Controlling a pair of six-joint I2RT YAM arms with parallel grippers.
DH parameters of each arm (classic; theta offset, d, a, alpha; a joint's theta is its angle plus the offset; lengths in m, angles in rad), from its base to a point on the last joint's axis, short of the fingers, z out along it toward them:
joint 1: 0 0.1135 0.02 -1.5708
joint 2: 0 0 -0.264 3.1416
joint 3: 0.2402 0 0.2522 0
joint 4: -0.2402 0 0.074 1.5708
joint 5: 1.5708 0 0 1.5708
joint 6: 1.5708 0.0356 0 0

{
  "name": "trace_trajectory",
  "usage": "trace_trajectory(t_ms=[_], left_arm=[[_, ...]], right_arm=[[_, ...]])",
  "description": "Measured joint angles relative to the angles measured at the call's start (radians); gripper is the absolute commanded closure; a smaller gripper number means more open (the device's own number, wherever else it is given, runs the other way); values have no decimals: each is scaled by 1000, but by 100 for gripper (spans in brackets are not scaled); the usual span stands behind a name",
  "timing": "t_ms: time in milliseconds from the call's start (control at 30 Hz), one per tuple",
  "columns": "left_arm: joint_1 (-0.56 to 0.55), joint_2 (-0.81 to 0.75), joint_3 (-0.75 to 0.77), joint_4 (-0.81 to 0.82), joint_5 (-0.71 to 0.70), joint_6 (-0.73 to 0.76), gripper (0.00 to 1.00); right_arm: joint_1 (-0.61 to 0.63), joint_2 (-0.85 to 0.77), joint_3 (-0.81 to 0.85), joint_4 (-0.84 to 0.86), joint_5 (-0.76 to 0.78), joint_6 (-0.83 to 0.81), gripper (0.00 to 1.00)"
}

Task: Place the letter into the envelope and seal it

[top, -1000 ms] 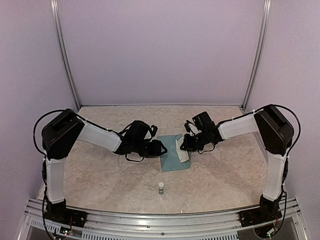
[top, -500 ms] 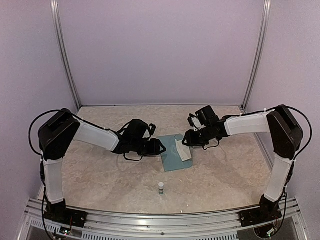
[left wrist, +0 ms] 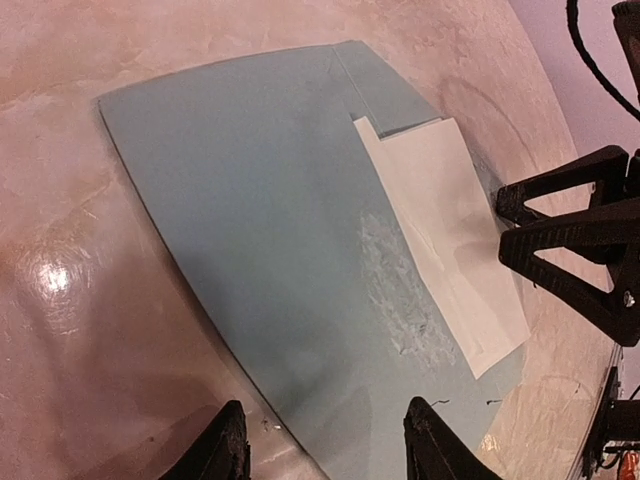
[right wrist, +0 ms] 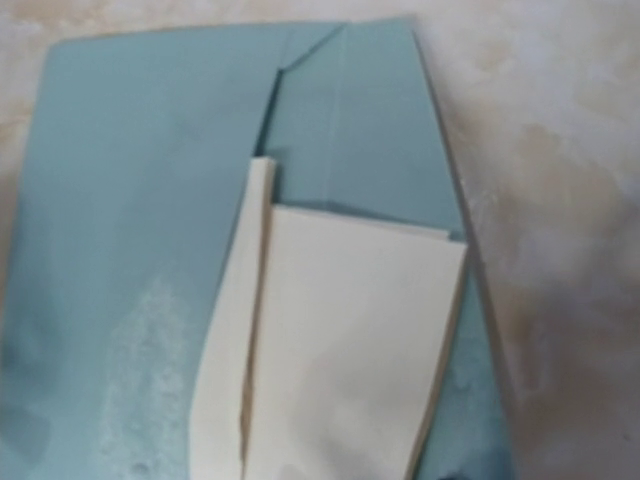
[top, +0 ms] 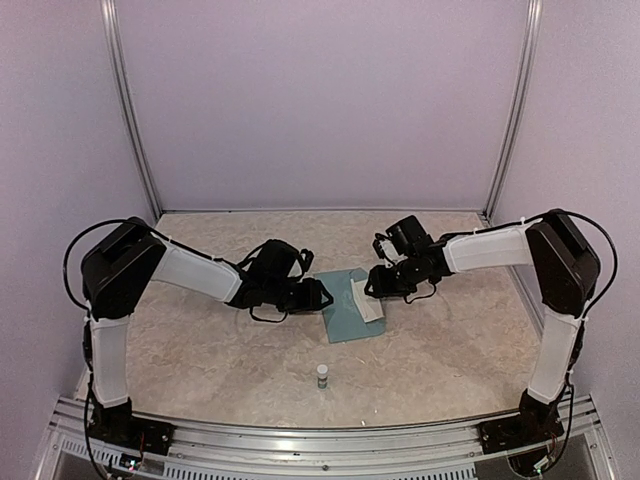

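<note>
The teal envelope (top: 343, 308) lies flat in the middle of the table between both arms. The folded white letter (top: 367, 299) rests on its right part. The letter's inner edge (right wrist: 262, 300) meets the pocket opening; I cannot tell whether it is tucked in. My left gripper (left wrist: 325, 445) is open, its fingertips (left wrist: 228, 440) straddling the envelope's (left wrist: 250, 210) left edge with nothing between them. My right gripper (left wrist: 505, 218) is open just beyond the letter's (left wrist: 445, 240) outer edge, apart from it. In the right wrist view its fingers are out of sight. A whitish smear (left wrist: 400, 290) marks the envelope.
A small glue stick (top: 322, 376) stands upright on the table in front of the envelope, nearer the arm bases. Purple walls and metal posts (top: 135, 120) enclose the beige table (top: 200, 360) at the back and sides.
My right gripper has opened and let go of the letter, which now lies on the envelope. The right arm shifted slightly. The left arm has barely moved.
</note>
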Motion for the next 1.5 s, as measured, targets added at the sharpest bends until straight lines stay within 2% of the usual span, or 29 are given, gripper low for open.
trace_trajectory(t_ms=[533, 1233, 1367, 1500], left_arm=[[7, 56, 55, 12, 24, 5, 51], [10, 68, 66, 24, 28, 9, 52], [10, 68, 66, 25, 28, 9, 51], [12, 66, 63, 29, 17, 11, 46]], right_arm=[[26, 106, 85, -24, 7, -6, 59], [66, 133, 132, -34, -19, 1, 60], [66, 133, 133, -35, -19, 2, 57], [66, 126, 132, -45, -13, 4, 48]])
